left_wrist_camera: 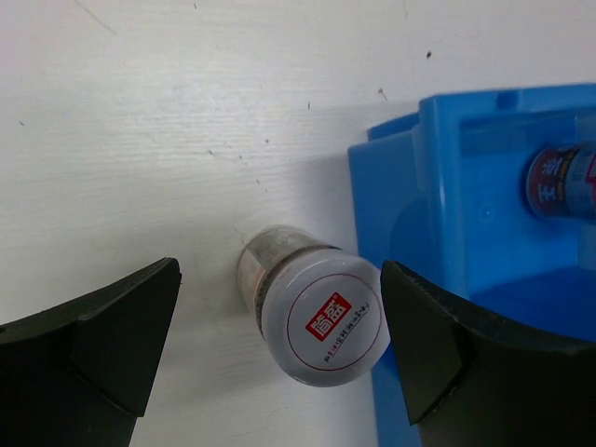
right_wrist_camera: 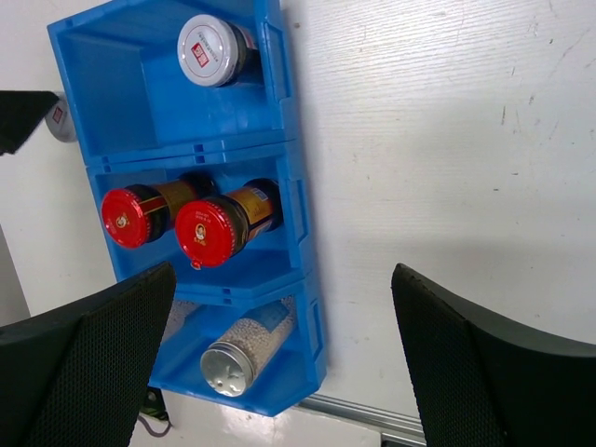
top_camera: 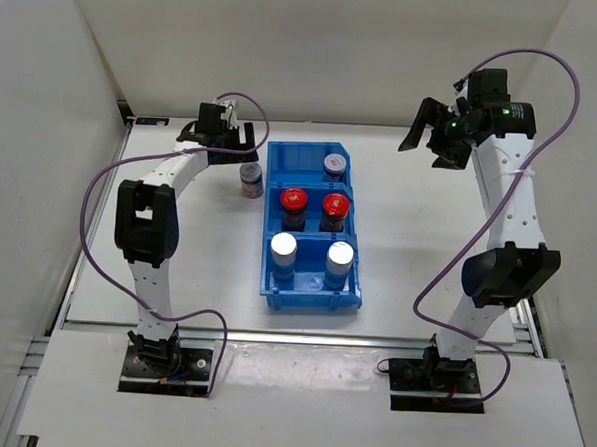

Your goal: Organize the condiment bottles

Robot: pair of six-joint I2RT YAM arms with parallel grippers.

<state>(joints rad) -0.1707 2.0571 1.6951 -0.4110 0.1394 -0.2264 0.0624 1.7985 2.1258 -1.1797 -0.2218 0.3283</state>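
One grey-lidded bottle (top_camera: 250, 178) stands on the desk (top_camera: 397, 249) just left of the blue bin (top_camera: 297, 163) (toward the far edge), close by the left hand (top_camera: 223, 137).

The light was bright and even and came from above; the white table (top_camera: 417, 250) looked nearly washed out. Shadows were soft: a pale grey band lay beside the blue bin (right_wrist_camera: 298, 214), between the fingers (right_wrist_camera: 84, 372) of the right gripper (right_wrist_camera: 284, 279). The fingers (left_wrist_camera: 102, 345) of the left gripper (left_wrist_camera: 279, 270) were dark and slightly blurred, while the grey-lidded bottle (left_wrist_camera: 321, 317) between them was sharp. The silver tops (top_camera: 283, 248) glared white.
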